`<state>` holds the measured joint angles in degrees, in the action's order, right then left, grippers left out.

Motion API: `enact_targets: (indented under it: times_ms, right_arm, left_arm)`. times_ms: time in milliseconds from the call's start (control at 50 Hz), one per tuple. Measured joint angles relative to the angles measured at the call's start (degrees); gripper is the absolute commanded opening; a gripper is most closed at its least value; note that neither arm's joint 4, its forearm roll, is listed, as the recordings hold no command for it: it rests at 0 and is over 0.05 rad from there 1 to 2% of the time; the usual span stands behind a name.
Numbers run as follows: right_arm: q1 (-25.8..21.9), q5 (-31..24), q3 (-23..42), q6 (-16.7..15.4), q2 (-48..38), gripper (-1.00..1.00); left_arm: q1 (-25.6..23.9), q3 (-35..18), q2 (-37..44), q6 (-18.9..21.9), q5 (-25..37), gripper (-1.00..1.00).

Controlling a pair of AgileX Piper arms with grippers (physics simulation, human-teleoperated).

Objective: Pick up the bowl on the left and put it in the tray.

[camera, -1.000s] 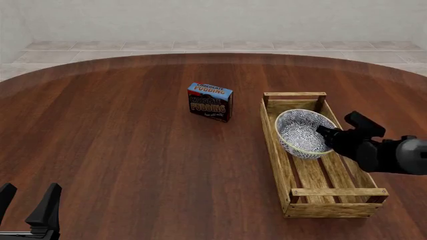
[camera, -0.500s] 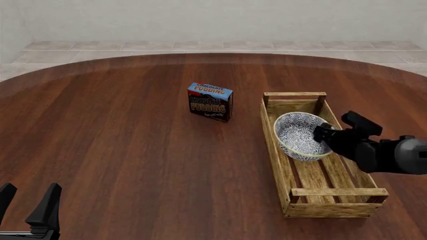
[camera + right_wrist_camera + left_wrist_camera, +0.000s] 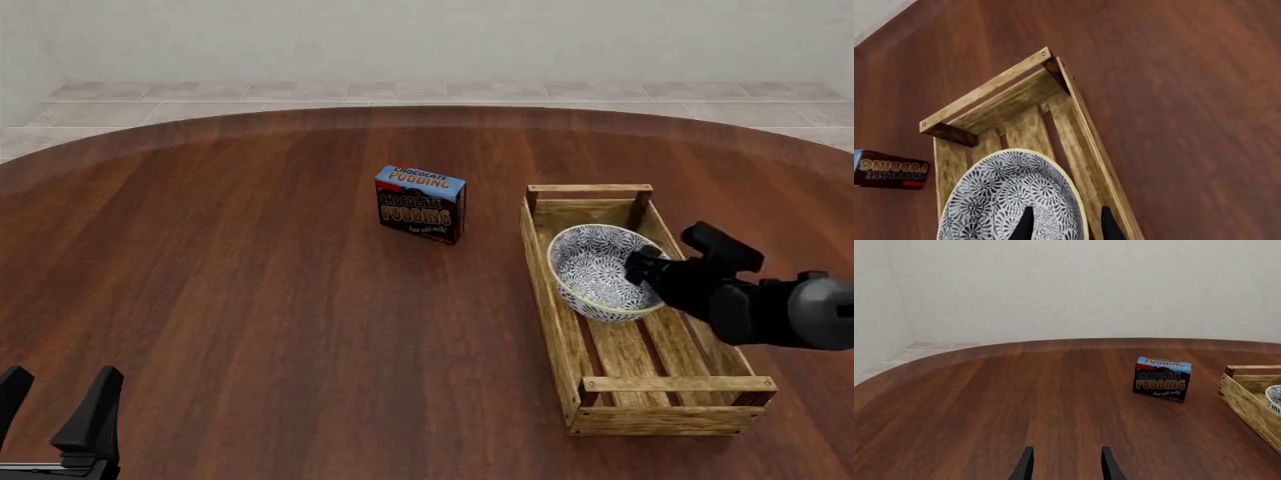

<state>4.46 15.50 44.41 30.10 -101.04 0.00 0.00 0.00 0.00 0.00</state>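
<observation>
The blue-and-white floral bowl [image 3: 598, 268] sits in the far half of the light-wood slatted tray [image 3: 667, 415], tipped a little toward the left wall. My right gripper [image 3: 645, 266] is at the bowl's right rim. In the right wrist view its fingers [image 3: 1066, 227] stand apart, straddling the cream rim of the bowl [image 3: 1011, 200] over the tray [image 3: 987, 95], so it is open. My left gripper [image 3: 56, 388] hovers open at the near left table edge, far from the bowl, with nothing between its fingers [image 3: 1066, 454]. A sliver of the bowl [image 3: 1275, 397] shows in the tray [image 3: 1247, 400].
A blue and dark chocolate pudding box [image 3: 420, 204] stands upright on the round brown wooden table [image 3: 240, 280], left of the tray's far end. The same box [image 3: 1161, 379] shows in the left wrist view and the box [image 3: 887, 170] in the right wrist view.
The bowl has shifted slightly left and nearer in the tray. The right gripper shifted slightly to the left. The left arm stayed still.
</observation>
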Motion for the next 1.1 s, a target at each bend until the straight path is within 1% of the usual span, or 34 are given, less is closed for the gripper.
enact_targets:
  times_ms: [280,760,1100]
  right_arm:
    - [-0.7,-1.2,-1.3,-1.2,3.4,1.0]
    - [-1.5,-2.1,-2.3,-2.0,6.4,1.0]
    - [-2.3,-3.9,-2.6,-2.7,9.6,1.0]
  left_arm:
    - [0.0,0.0,0.0,0.0,0.0,1.0]
    - [0.0,0.0,0.0,0.0,0.0,1.0]
    - [0.0,0.0,0.0,0.0,0.0,1.0]
